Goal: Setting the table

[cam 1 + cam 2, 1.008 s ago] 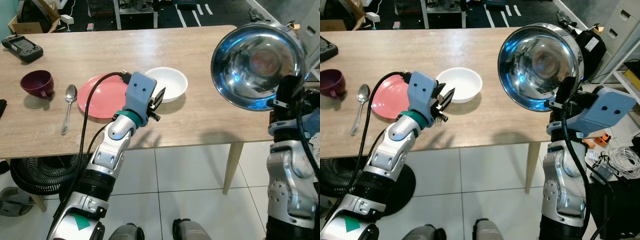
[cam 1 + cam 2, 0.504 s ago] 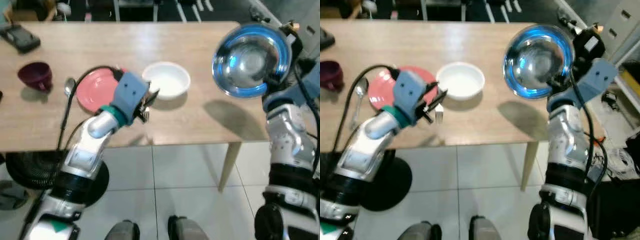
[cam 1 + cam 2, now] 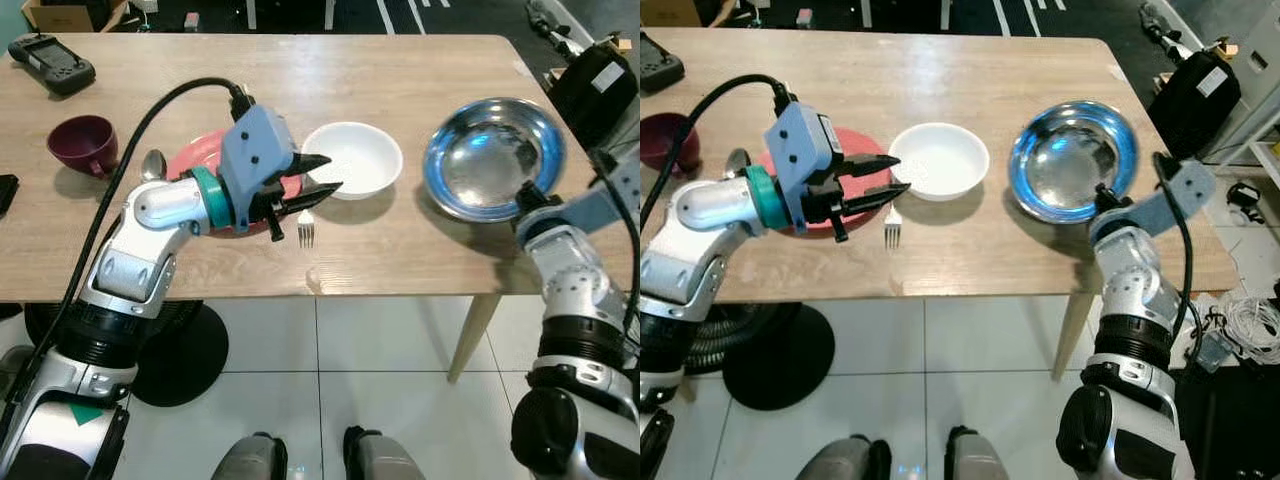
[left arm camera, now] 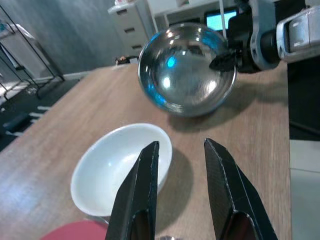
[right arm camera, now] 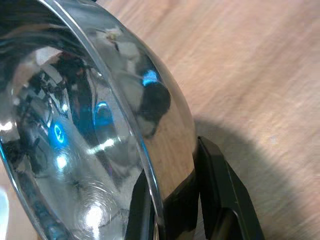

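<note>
The right gripper point(image 3: 522, 198) pinched the near rim of the steel bowl point(image 3: 492, 157), which sat low over the table point(image 3: 400, 250), right of the white bowl point(image 3: 352, 172). The left gripper point(image 3: 322, 172), fingers spread and empty, hovered above the fork point(image 3: 306, 229), beside the red plate point(image 3: 852, 215).

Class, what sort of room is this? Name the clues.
Probably a robotics lab or workshop: cables and equipment around a wooden table laid with a white bowl, red plate and fork, over a tiled floor.
</note>
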Tool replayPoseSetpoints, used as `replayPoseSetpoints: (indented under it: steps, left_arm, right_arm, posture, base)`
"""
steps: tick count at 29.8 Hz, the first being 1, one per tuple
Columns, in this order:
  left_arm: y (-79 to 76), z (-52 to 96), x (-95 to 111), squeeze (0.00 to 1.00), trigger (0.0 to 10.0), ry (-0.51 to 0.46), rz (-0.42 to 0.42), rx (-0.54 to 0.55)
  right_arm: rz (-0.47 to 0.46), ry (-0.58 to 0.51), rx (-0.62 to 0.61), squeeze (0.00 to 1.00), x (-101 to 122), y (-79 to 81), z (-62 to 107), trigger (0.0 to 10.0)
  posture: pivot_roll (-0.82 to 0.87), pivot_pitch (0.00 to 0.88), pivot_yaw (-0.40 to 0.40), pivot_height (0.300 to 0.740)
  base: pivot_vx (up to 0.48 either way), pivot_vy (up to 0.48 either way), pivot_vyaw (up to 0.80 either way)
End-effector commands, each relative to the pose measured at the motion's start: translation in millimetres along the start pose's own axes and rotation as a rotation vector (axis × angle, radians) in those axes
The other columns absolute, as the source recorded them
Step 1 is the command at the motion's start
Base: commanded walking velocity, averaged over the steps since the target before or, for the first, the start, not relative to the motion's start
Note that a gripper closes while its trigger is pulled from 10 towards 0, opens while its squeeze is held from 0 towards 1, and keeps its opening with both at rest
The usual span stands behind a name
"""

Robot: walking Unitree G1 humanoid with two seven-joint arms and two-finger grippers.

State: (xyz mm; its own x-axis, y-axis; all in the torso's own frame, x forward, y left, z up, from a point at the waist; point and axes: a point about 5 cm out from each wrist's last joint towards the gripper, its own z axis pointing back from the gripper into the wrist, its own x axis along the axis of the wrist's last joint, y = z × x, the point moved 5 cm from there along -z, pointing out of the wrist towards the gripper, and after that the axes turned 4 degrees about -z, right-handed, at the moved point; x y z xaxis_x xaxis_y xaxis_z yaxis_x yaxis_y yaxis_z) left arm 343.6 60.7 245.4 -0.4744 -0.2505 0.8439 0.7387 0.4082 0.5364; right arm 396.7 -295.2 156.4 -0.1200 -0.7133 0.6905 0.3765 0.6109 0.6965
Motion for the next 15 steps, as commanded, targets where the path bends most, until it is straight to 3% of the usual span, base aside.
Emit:
replayPoseSetpoints:
  steps: [1, 2, 3, 5, 7, 10, 14, 15]
  left_arm:
    - [-4.7, -0.6, -3.8, 0.00, 10.0, 0.013, 0.017, -0.017]
    - [-6.9, -1.0, -3.8, 0.00, 10.0, 0.013, 0.020, -0.023]
    - [-6.9, -1.0, -3.8, 0.00, 10.0, 0.013, 0.020, -0.023]
    - [-9.5, -1.6, -3.0, 0.00, 10.0, 0.008, 0.037, -0.026]
    - [-10.8, -1.5, -2.8, 0.00, 10.0, 0.007, 0.044, -0.028]
    - [-12.7, -1.1, -3.1, 0.00, 10.0, 0.006, 0.049, -0.033]
    - [-16.4, -0.8, -4.2, 0.00, 10.0, 0.009, 0.062, -0.054]
    - [-16.9, -1.4, -4.4, 0.00, 10.0, 0.008, 0.065, -0.057]
  right_arm:
    - [-0.060, -0.060, 0.002, 0.00, 20.9, 0.2, -1.9, 10.0]
    - [-0.111, -0.111, -0.003, 0.00, 36.9, -3.8, -3.0, 10.0]
    - [-0.111, -0.111, -0.003, 0.00, 36.9, -3.8, -3.0, 10.0]
    - [-0.189, -0.210, -0.056, 0.00, 66.5, -20.4, -1.4, 10.0]
    - [-0.217, -0.235, -0.081, 0.00, 75.1, -29.1, 0.4, 10.0]
    - [-0.218, -0.234, -0.088, 0.00, 78.8, -34.8, 1.5, 10.0]
    - [-0.155, -0.148, -0.080, 0.00, 69.7, -42.6, 0.9, 10.0]
    - [-0.156, -0.116, -0.069, 0.12, 62.4, -41.7, 1.0, 10.0]
  posture:
    - [0.10, 0.057, 0.059, 0.740]
    - [0.10, 0.058, 0.056, 0.740]
    - [0.10, 0.058, 0.056, 0.740]
    - [0.09, 0.057, 0.056, 0.740]
    - [0.09, 0.058, 0.058, 0.740]
    - [0.09, 0.058, 0.060, 0.740]
    - [0.08, 0.059, 0.061, 0.740]
    - [0.08, 0.059, 0.061, 0.740]
  base:
    - [0.000, 0.000, 0.00]
    - [0.000, 0.000, 0.00]
    - [0.000, 0.000, 0.00]
    - [0.000, 0.000, 0.00]
    - [0.000, 0.000, 0.00]
    - [0.000, 0.000, 0.00]
    - [0.000, 0.000, 0.00]
    - [0.000, 0.000, 0.00]
